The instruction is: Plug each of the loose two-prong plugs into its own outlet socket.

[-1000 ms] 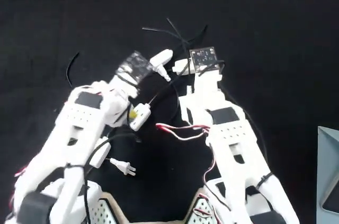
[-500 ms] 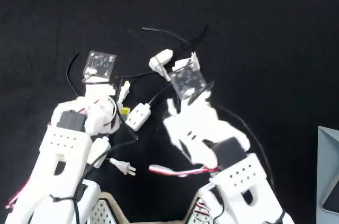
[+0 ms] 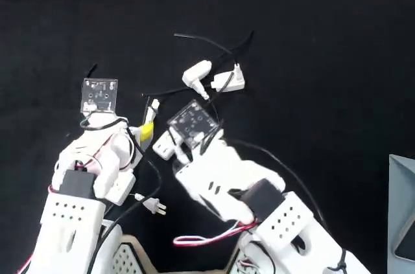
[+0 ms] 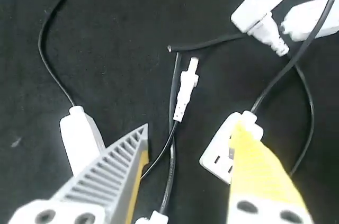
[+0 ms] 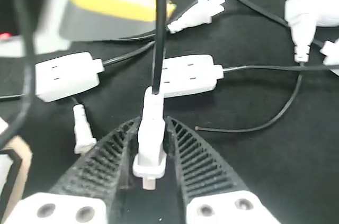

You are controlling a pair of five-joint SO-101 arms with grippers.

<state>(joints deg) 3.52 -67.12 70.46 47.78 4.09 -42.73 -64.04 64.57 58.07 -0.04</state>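
Two arms: side by side at a black-covered table (image 3: 350, 60), both wrists low over a tangle of white cord ends.
Right tool (image 5: 152, 123): black ribbed fingers clamped on the held plug (image 5: 150, 152), one on each side of it.
Held plug: a white, slim moulded body that stands upright in the grip. A black cord (image 5: 159, 33) leaves its far end, and a short stub shows at its near end.
Held plug, place: just beside the long socket (image 5: 188, 75); whether the two touch cannot be told.
Long socket: a white bar lying flat, with two slot pairs on its face and a thin black lead at one end.
Short socket (image 5: 66, 78): a white block with slot pairs, lying beside the long socket and apart from it.
Left tool (image 4: 192, 127): fingers apart, one grey and ribbed (image 4: 114, 168), one yellow (image 4: 259, 166).
Slim plug (image 4: 186, 89): white, lying flat just beyond the left tool's tips beside a black lead.
Socket face (image 4: 218, 155): white with dark slots, just beside the yellow finger; the long socket.
Loose plug (image 3: 153, 205): white, with two prongs showing, on the table near the arm bases.
Far pair: a white angled plug (image 3: 196, 72) and a white end piece (image 3: 228, 81), close together.
Markings: any print on the white bodies is too small to read.
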